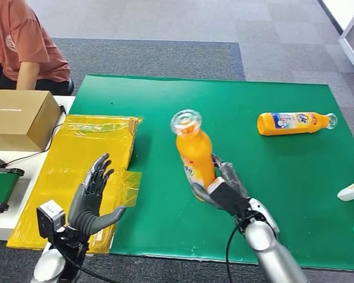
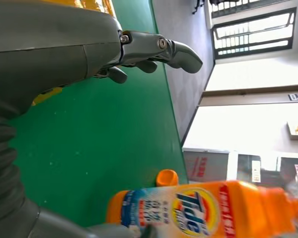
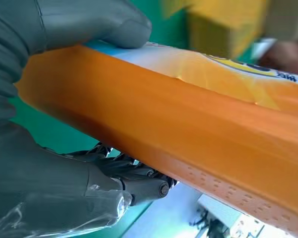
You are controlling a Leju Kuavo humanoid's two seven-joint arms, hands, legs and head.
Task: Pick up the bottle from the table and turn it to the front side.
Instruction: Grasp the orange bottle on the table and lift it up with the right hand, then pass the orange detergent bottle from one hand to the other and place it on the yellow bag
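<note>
Left hand [image 1: 92, 197] at 7 o'clock, fingers [image 1: 100, 168] spread, empty. Right hand [image 1: 226, 191] at 5 o'clock, wrapped low around bottle [image 1: 195, 150], raised near-upright over desk [image 1: 273, 194]. Probably stiff, slick plastic, weighty if full; mid-body hold safest. Second bottle [image 1: 295, 122] lying at 2 o'clock.

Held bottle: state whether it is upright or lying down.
Upright, leaning slightly. The right hand grips the orange bottle near its base, its clear cap uppermost, above the green mat. A second bottle lies flat.
</note>
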